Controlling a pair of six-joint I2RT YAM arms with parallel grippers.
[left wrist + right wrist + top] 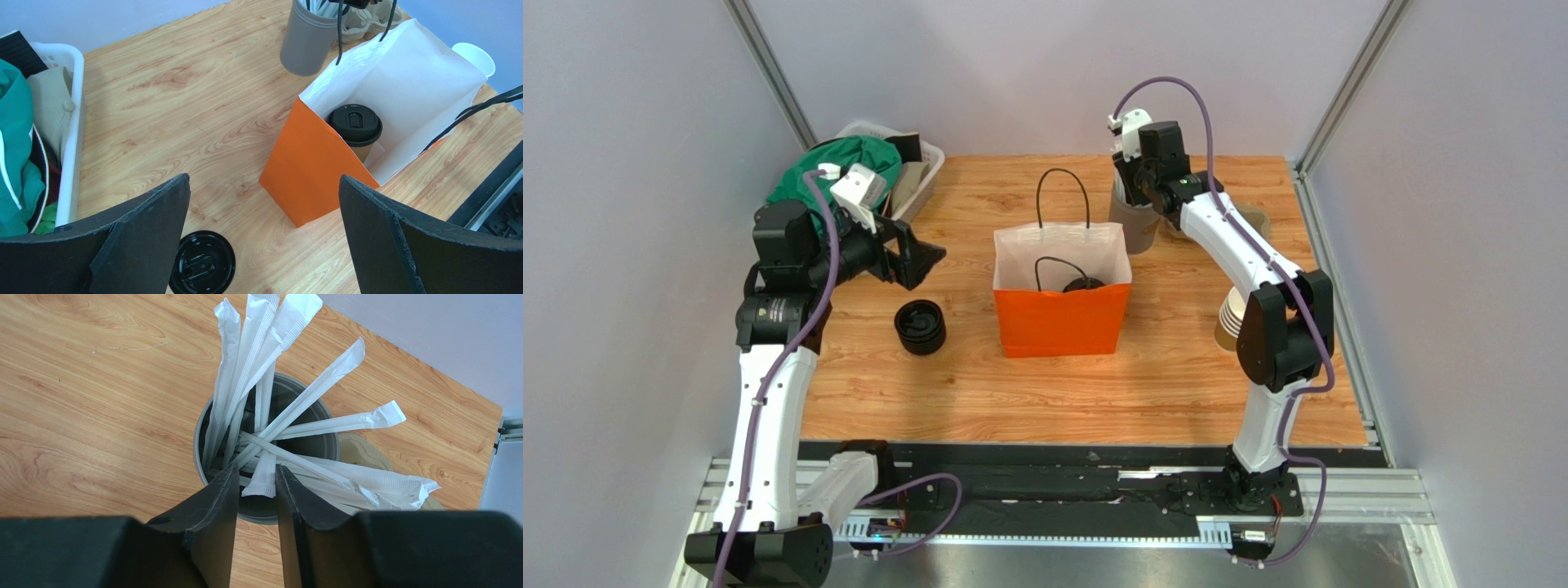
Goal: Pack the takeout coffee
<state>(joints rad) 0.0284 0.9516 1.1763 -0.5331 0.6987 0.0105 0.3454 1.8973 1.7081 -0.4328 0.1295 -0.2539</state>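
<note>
**Worktop** (pixel 891 404): wood-grain surface, closed in by pale walls on three sides.

**Bag and task item.** An orange paper bag (pixel 1063 321) stands upright at the middle of the worktop. Its mouth is open, the lining is white and it has black cord handles. The tan paper cup (pixel 363 147) stands upright on the bag's floor, toward one corner. The cup's lid (pixel 354 124), round and black, sits on top of it (best seen from the left wrist view).

**Left claw** (pixel 264 180): released, fingers spread wide with nothing between them. It hangs above the worktop to the left of the bag and is angled toward it. A stack of spare lids (pixel 202 269), also black, stands on the wood below the claw, well apart from the bag.

**Right claw** (pixel 256 471): positioned at the far side of the worktop, directly over a grey cup (pixel 304 43) of white wrapped straws (pixel 307 395). The jaws stand narrowly apart on either side of the upper end of one straw (pixel 261 481). I cannot tell whether they actually press it.

**Other items.**
- A white basket (pixel 77 110) sits at the far left corner and holds a green cloth (pixel 15 122) among other things.
- A stack of lidless tan cups (pixel 1228 321) stands near the right edge, partly hidden behind the right arm.
</note>
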